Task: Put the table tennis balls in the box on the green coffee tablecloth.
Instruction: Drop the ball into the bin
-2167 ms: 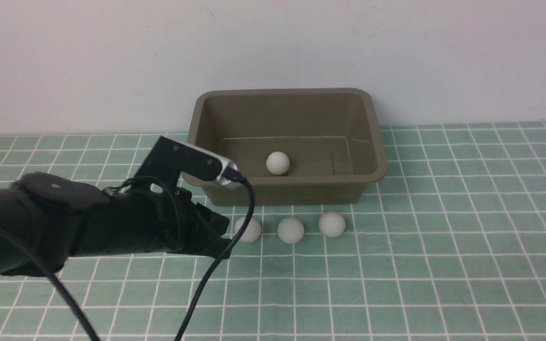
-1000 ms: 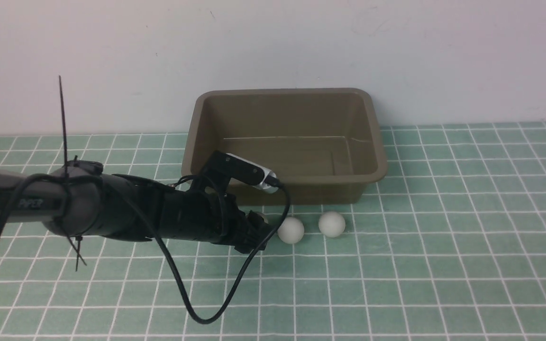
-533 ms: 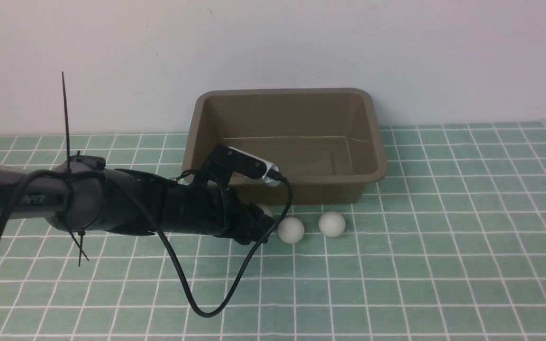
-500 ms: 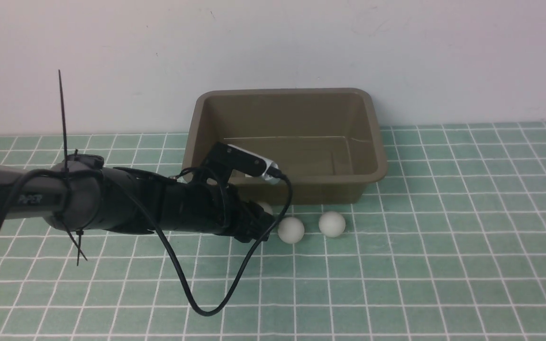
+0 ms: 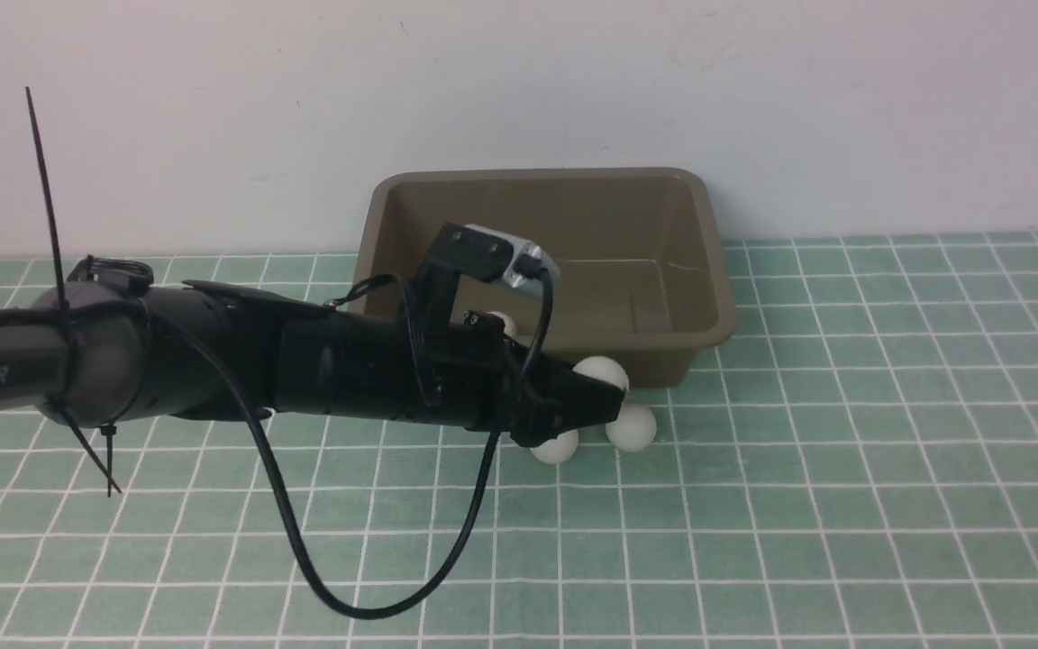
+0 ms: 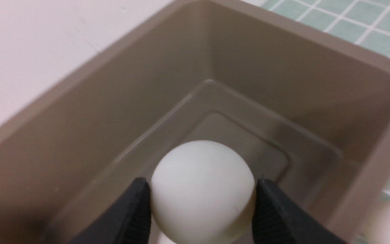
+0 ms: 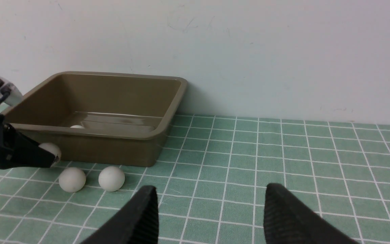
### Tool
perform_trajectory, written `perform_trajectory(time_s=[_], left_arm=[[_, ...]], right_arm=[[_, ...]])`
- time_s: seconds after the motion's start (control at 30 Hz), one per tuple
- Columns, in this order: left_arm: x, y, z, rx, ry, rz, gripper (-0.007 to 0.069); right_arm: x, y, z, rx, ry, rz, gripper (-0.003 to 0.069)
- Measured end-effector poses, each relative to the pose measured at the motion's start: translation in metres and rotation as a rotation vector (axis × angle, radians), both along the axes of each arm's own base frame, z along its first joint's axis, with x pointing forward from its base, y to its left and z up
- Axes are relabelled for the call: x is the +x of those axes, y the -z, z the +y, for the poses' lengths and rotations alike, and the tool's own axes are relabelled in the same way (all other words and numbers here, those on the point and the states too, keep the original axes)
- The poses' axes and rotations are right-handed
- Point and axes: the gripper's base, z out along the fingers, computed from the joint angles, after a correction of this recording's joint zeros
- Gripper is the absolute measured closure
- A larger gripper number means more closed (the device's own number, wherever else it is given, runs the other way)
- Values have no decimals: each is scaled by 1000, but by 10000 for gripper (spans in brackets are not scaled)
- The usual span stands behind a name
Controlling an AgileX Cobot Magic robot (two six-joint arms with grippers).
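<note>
White wall behind, green coffee tablecloth below. Left arm stretched in from left. Left gripper clenched on 1 table tennis ball, raised off the cloth just before the box front wall. 1 boxed ball inside, partly hidden. On the cloth near that wall, left loose ball partly behind the gripper, right loose ball just beside it, apart. Right gripper spread wide, gripping nothing, over the cloth.

The matte black left arm, lettered PiPER, carries a black cable, zip-tie tails and a silver-tipped camera.
</note>
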Motion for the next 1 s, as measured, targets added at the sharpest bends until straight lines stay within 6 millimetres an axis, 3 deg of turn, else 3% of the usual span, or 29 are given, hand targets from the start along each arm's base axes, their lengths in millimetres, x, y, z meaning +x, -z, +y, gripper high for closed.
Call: perform_trajectory(time_s=[0.17, 0.33, 0.47, 0.6, 0.7, 0.8, 1.0], left_arm=[[17, 11, -1, 15, 1, -6, 277], [23, 19, 5, 26, -86, 30, 172], [19, 0, 15, -14, -175, 24, 134], [-7, -47, 11, -164, -98, -14, 174], [-29, -72, 7, -242, 1, -21, 204], [-63, -101, 3, -274, 181, -14, 246], [-105, -135, 9, -233, 284, 20, 305]], right_arm=[[0, 0, 0, 0, 0, 0, 270], [0, 0, 0, 2, -1, 0, 270], [0, 0, 0, 2, -1, 0, 270], [0, 0, 0, -31, -9, -6, 270], [0, 0, 1, -55, -22, -12, 270], [0, -1, 3, -73, -43, -21, 270], [2, -2, 10, -92, -138, -22, 270]])
